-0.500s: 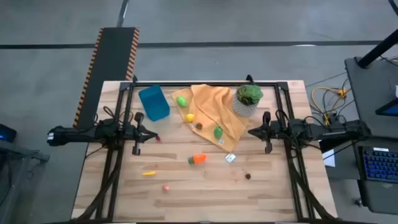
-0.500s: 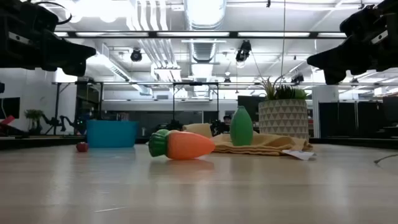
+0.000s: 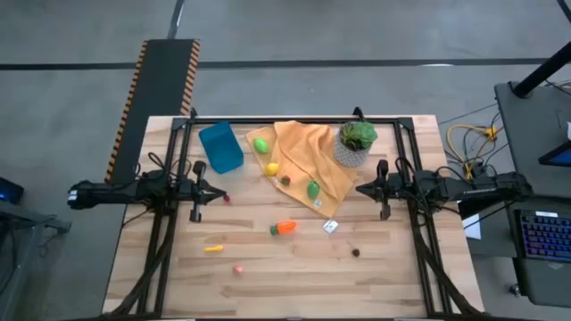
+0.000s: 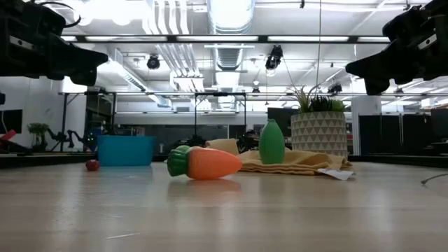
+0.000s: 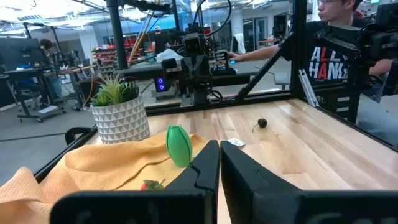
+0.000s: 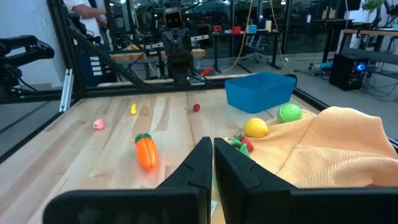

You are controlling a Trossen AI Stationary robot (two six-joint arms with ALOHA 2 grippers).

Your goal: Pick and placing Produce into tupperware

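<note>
The blue tupperware (image 3: 221, 146) stands at the table's far left with nothing showing in it. Produce lies scattered: a green round piece (image 3: 260, 144), a yellow one (image 3: 272, 168), a small dark one (image 3: 286, 180) and a green upright one (image 3: 313, 189) on the orange-yellow cloth (image 3: 308, 160); an orange carrot (image 3: 284, 228), a yellow piece (image 3: 213, 249), a pink one (image 3: 238, 268), a tiny red one (image 3: 227, 199) and a brown one (image 3: 356, 252) on the bare wood. My left gripper (image 3: 219, 193) hovers shut at the left. My right gripper (image 3: 359, 188) hovers shut at the right.
A leafy green plant in a pale patterned pot (image 3: 355, 143) stands at the cloth's far right corner. A small white tag (image 3: 331, 226) lies near the carrot. A black frame (image 3: 294, 120) runs along the table's far side. A person (image 5: 329, 56) is beyond the table's right side.
</note>
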